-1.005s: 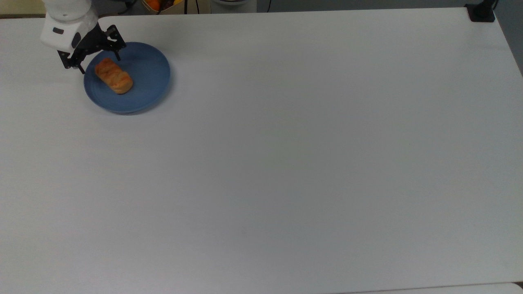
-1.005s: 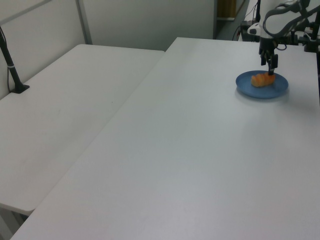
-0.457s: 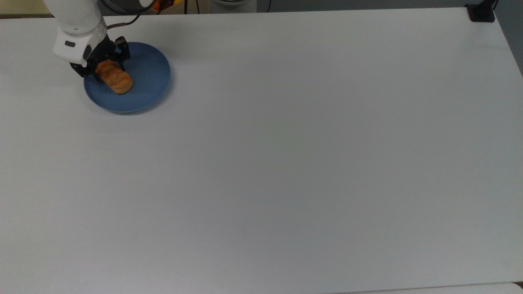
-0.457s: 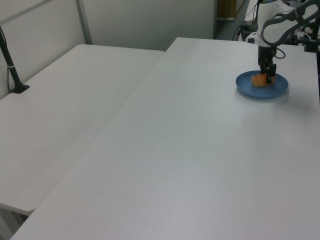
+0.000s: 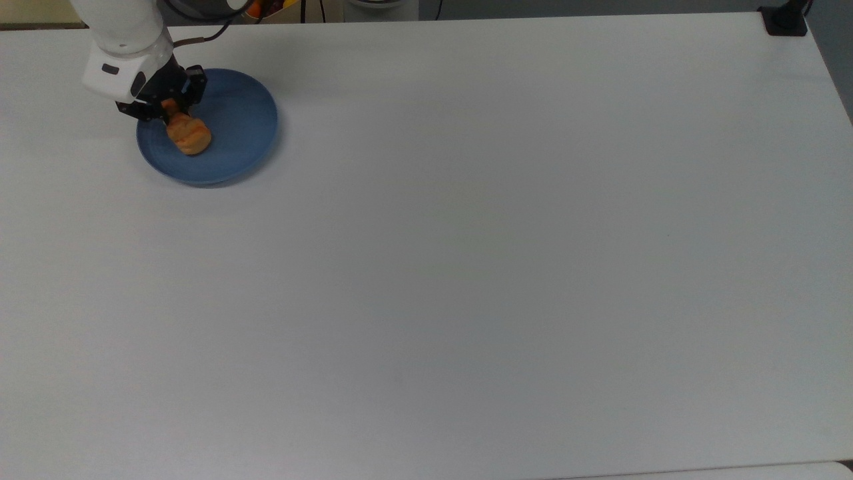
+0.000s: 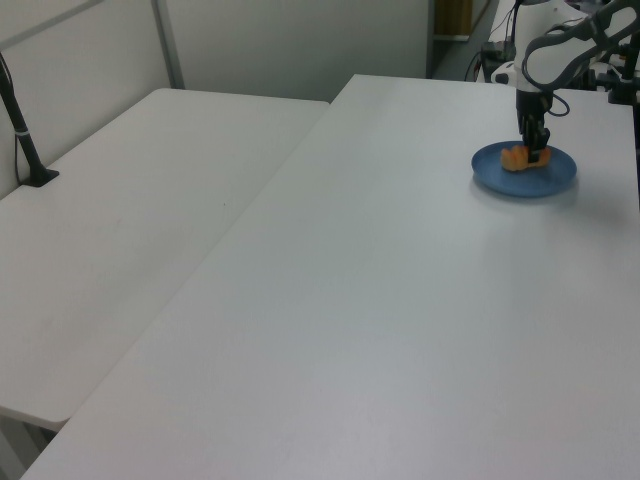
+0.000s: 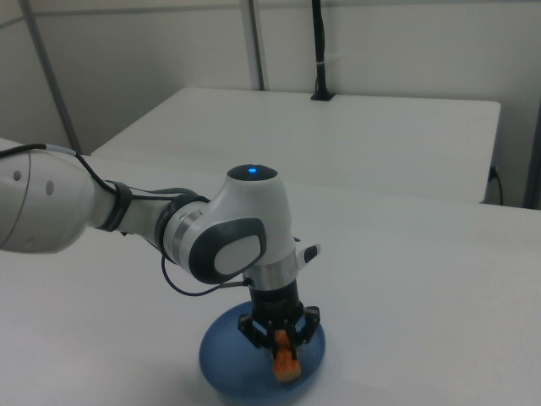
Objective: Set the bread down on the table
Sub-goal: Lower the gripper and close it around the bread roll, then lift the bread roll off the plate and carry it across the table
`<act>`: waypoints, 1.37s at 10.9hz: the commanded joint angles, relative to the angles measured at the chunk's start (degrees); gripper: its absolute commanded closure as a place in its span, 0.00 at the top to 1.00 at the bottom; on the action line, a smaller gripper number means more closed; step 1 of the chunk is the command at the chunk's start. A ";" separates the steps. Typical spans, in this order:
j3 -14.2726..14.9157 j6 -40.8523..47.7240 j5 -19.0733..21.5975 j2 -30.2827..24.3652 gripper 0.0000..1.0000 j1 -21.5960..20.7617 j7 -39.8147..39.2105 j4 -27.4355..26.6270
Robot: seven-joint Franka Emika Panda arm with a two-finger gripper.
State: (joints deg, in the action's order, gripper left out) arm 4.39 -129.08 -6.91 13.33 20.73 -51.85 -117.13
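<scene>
The bread [image 5: 190, 135], a small golden-orange loaf, is over the round blue plate [image 5: 240, 133] near the top view's upper left corner of the white table [image 5: 466, 267]. My gripper [image 5: 170, 110] comes down from above and is shut on the loaf's end nearest the plate's left rim, so the bread looks tilted and foreshortened. In the left view the gripper [image 6: 535, 152] holds the bread [image 6: 513, 157] above the plate [image 6: 555, 178]. In the right view the bread [image 7: 287, 365] hangs between the black fingers of the gripper [image 7: 283, 342], just over the plate [image 7: 224, 364].
A black clamp [image 5: 786, 23] sits on the table's corner at the top view's upper right. A second white table [image 6: 130, 220] with a black post [image 6: 25, 140] adjoins at the left view's left. Wide bare tabletop stretches to the top view's right of the plate.
The gripper came down almost straight onto the bread's end and shut on it. The loaf, lying flat before, now looks shorter and tipped up.
</scene>
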 commanded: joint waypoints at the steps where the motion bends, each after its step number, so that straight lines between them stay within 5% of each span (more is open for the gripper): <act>1: -0.26 5.84 -0.56 -2.86 0.28 -2.10 11.81 1.89; 5: -0.43 12.26 -0.56 -8.39 0.25 -6.65 27.55 2.25; 8: -0.95 17.36 0.40 -10.33 0.23 -14.11 40.57 5.06; 12: -14.72 17.02 1.10 -10.69 0.24 -17.30 55.77 4.63; 15: -20.72 16.15 5.58 -10.52 0.24 -21.16 62.64 4.54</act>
State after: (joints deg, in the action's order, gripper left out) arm -13.61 -112.95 -3.94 3.47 1.89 6.74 -111.97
